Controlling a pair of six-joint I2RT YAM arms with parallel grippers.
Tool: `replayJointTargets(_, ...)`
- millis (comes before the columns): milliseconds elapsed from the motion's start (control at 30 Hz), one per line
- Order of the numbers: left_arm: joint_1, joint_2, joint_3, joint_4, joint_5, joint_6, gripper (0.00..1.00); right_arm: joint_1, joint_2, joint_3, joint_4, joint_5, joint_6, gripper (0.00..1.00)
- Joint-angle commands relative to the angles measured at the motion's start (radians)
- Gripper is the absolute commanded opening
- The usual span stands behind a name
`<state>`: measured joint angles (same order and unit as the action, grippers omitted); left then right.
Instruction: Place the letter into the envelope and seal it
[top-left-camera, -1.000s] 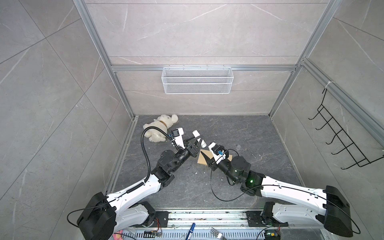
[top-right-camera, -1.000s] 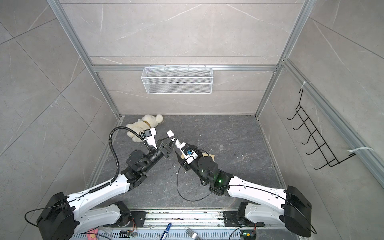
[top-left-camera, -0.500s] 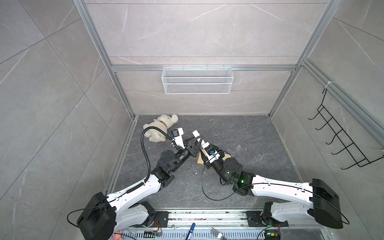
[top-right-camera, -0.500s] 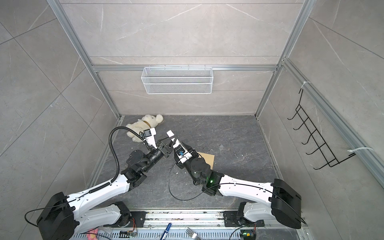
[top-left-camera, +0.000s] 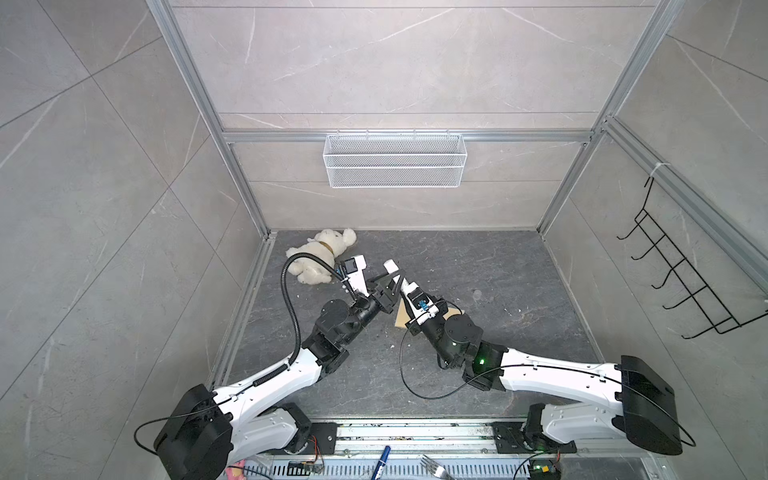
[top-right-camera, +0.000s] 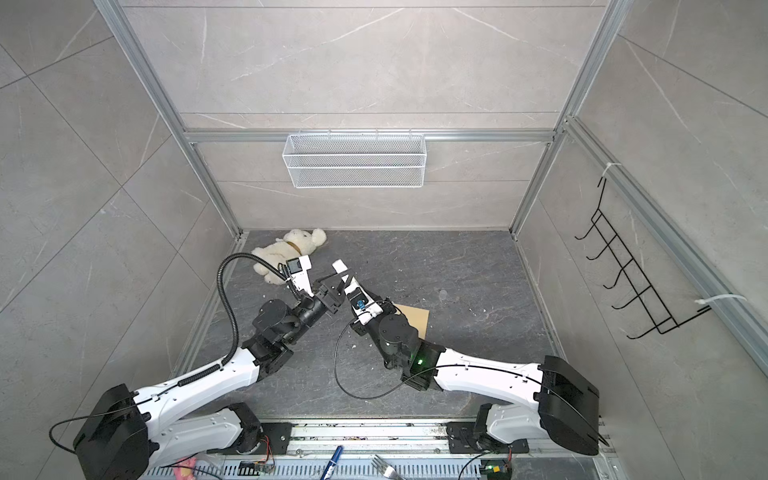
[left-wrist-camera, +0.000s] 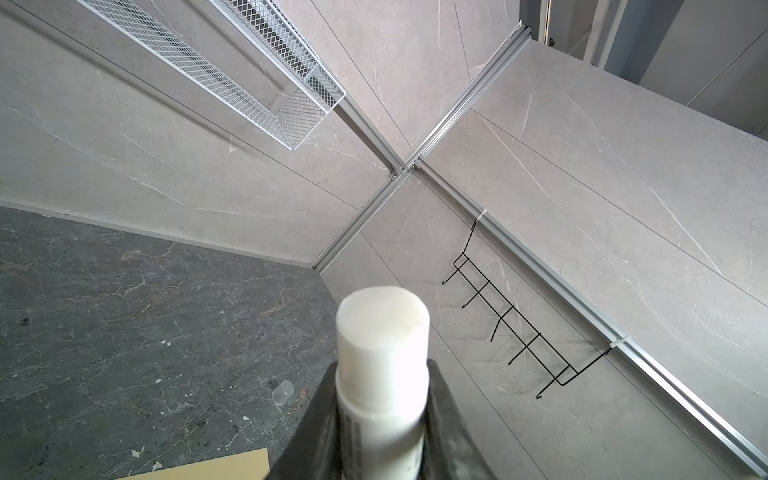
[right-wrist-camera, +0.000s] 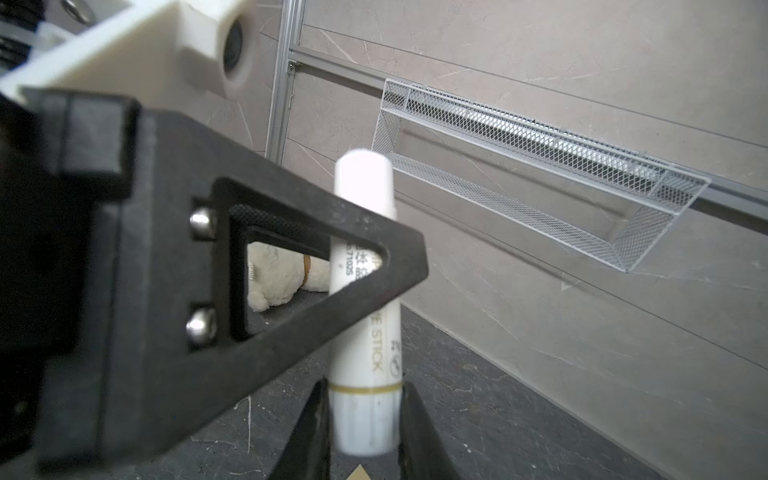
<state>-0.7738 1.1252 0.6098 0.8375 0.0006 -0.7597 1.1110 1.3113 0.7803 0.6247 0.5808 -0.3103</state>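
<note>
The glue stick (right-wrist-camera: 363, 191) points up toward the back wall; the inward-reaching left claw (left-wrist-camera: 382, 374) grips mid-barrel, and the right claw (right-wrist-camera: 363, 390) clamps its base.

blocked: plush bear (top-left-camera: 322, 253) far-left, left gripper (left-wrist-camera: 382, 374) and right gripper (right-wrist-camera: 363, 399) meeting mid-floor | open: floor (top-left-camera: 498, 266) far right

Left end effector (left-wrist-camera: 382, 368) and right end effector (right-wrist-camera: 365, 386) both grip one glue stick (right-wrist-camera: 365, 195).

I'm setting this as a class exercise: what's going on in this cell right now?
Both arms meet mid-air on a capped glue stick. The left arm's jaws grip its middle; the right arm's jaws press on its base. The tan envelope lies flat on the floor beneath, and a clear plastic piece sits loose nearby.
</note>
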Motion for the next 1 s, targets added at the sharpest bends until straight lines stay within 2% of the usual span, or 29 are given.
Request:
replayJointTargets(0,-0.003,-0.021,0.028,0.06,0.002,-0.003,0.0,0.004,0.005,0.028,0.003,0.024,0.023,0.14)
replayJointTargets(133,-0.002,-0.019,0.025,0.066,0.013,0.008,0.0,0.002,-0.031,0.016,-0.006,-0.004,0.079,0.0)
replayJointTargets(200,-0.003,-0.018,0.024,0.077,0.027,0.019,0.0,-0.017,-0.065,0.005,-0.033,-0.081,0.128,0.0)
replayJointTargets(267,-0.003,-0.019,0.02,0.093,0.05,0.031,0.0,-0.081,-0.108,0.01,-0.117,-0.227,0.237,0.0)
replayJointTargets(367,-0.004,-0.021,0.017,0.128,0.092,0.05,0.0,-0.246,-0.157,0.014,-0.19,-0.558,0.453,0.0)
replayJointTargets(500,-0.003,-0.016,0.013,0.19,0.15,0.065,0.0,-0.418,-0.152,0.021,-0.156,-0.927,0.66,0.0)
replayJointTargets(633,-0.004,-0.007,0.017,0.219,0.196,0.069,0.0,-0.523,-0.091,0.021,-0.011,-1.174,0.847,0.0)
replayJointTargets(833,-0.004,-0.004,0.012,0.241,0.22,0.072,0.0,-0.613,0.008,-0.005,0.273,-1.34,1.094,0.0)
replayJointTargets(967,-0.005,-0.004,0.011,0.242,0.221,0.076,0.0,-0.628,0.048,-0.003,0.346,-1.368,1.155,0.0)
